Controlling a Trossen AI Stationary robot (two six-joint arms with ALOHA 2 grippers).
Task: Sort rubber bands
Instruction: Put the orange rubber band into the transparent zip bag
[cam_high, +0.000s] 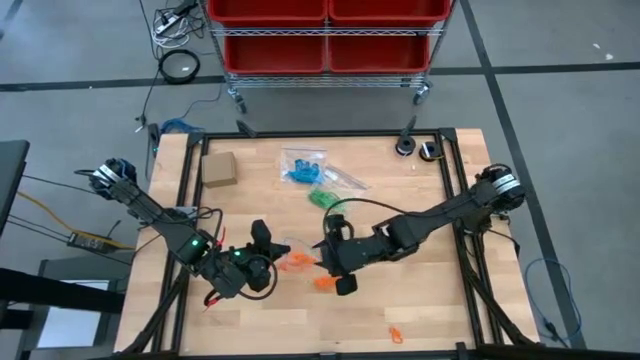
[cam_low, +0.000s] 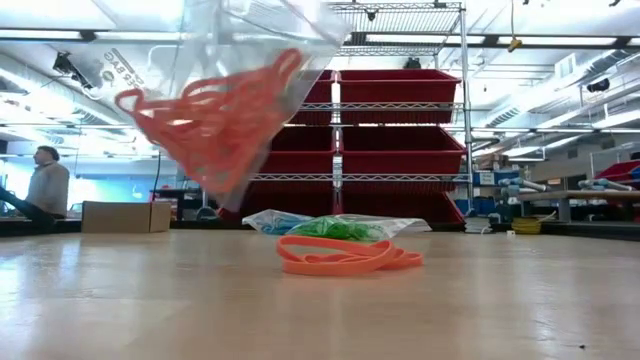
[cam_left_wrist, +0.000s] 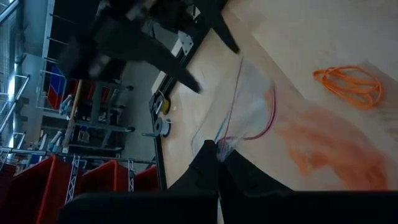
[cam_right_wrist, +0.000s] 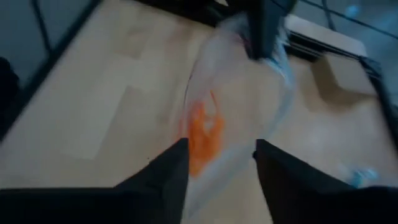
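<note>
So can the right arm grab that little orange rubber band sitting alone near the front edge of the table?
Probably yes. The lone orange rubber band lies on bare table with nothing around it, and the right gripper is open and empty. The left gripper holds the bag, close beside the right one.

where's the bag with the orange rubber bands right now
The clear bag of orange rubber bands hangs above the near middle of the table, its edge pinched by the left gripper, with the open right gripper beside it.

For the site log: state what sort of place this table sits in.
Probably a workshop or lab storeroom: a wire rack of red bins stands behind the wooden table, more benches run beyond, and a person stands at the far left.
</note>
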